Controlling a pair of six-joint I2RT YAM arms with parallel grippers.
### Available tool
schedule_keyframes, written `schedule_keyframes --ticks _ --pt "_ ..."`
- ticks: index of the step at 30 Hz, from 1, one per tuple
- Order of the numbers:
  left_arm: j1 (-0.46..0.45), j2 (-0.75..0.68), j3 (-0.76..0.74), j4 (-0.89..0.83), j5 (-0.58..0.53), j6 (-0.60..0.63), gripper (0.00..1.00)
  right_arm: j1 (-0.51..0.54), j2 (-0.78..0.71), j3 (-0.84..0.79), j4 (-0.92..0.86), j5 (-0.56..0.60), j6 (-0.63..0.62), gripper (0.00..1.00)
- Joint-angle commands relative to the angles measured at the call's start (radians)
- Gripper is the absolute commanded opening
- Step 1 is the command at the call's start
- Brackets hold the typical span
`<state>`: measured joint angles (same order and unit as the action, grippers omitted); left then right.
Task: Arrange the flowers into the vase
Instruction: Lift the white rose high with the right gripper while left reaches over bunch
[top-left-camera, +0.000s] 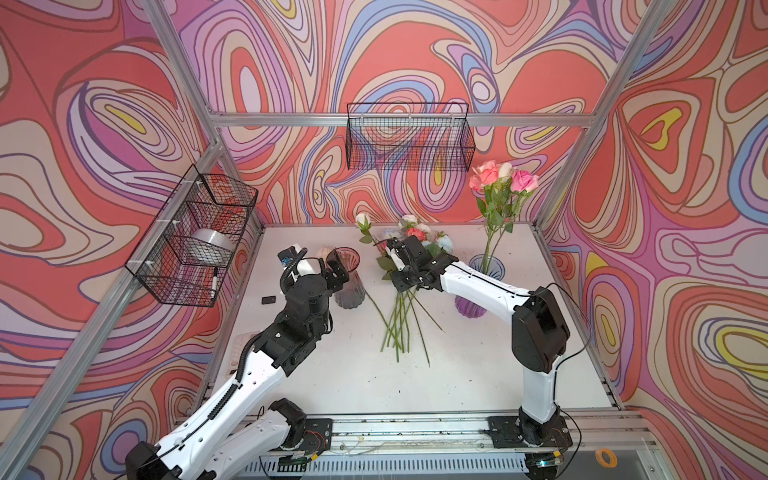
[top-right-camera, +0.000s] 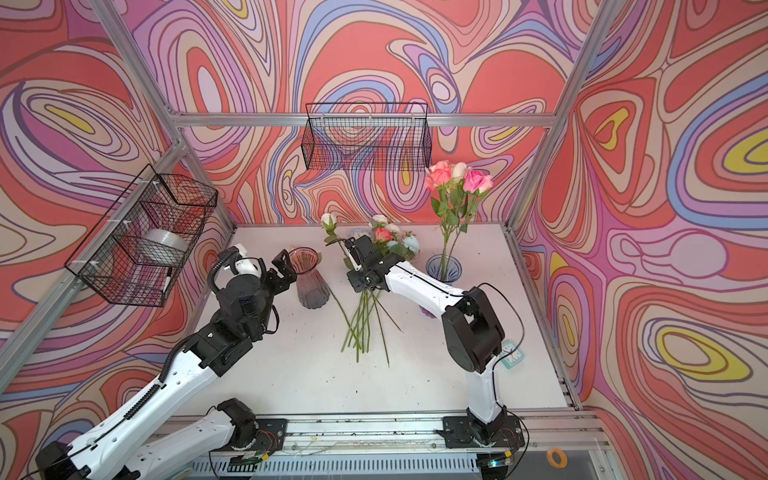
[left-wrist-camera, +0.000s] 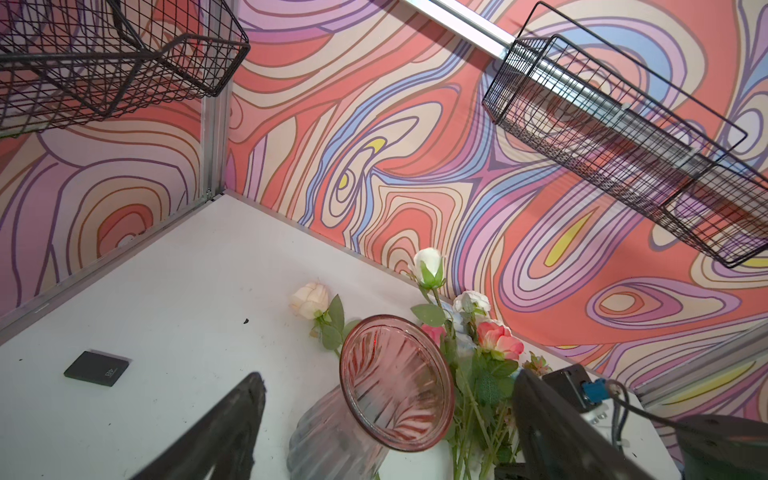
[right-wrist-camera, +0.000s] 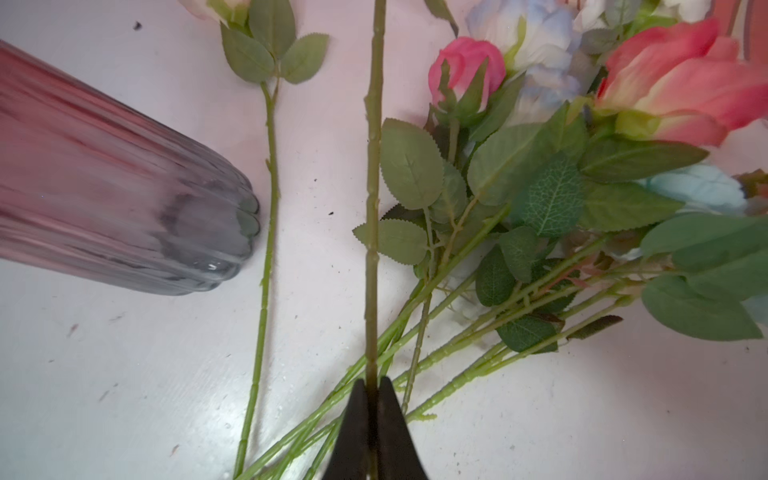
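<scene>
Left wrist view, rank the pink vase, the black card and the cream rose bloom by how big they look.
Largest: pink vase, and it is nearest the camera.
Then black card and cream rose bloom: too alike to rank.

1. At the centre of the frame, loose flowers (top-right-camera: 362, 316) lie fanned on the white table (top-right-camera: 478, 374), with stems toward the lower edge and blooms toward the back wall.
2. The right gripper (top-right-camera: 349, 254) is clamped on the stem of a white rose (top-right-camera: 329, 219), whose bloom sits up and left of the pile.
3. Left of the pile stands a pink vase (top-right-camera: 309, 278). The left gripper (top-right-camera: 289, 266), jaws spread, hangs just beside its rim.
4. Right of centre, a purple vase (top-right-camera: 432, 270) holds pink and coral roses (top-right-camera: 457, 178) upright.
5. At the left, a wire basket (top-right-camera: 104, 270) carries a tape roll (top-right-camera: 160, 245).
</scene>
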<state>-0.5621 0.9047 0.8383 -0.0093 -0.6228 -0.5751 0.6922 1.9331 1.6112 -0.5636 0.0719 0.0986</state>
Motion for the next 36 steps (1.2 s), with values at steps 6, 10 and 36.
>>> schedule_keyframes --ticks 6,10,36 --pt "0.008 0.035 0.024 0.026 0.174 -0.009 0.93 0.006 -0.152 -0.081 0.049 -0.063 0.083 0.00" --pt "0.010 0.069 0.050 0.012 0.249 0.002 0.92 0.007 -0.235 -0.117 0.080 -0.037 0.088 0.00" --pt "0.044 0.081 -0.051 0.310 0.602 0.034 0.97 0.030 -0.525 -0.162 0.171 0.071 -0.080 0.00"
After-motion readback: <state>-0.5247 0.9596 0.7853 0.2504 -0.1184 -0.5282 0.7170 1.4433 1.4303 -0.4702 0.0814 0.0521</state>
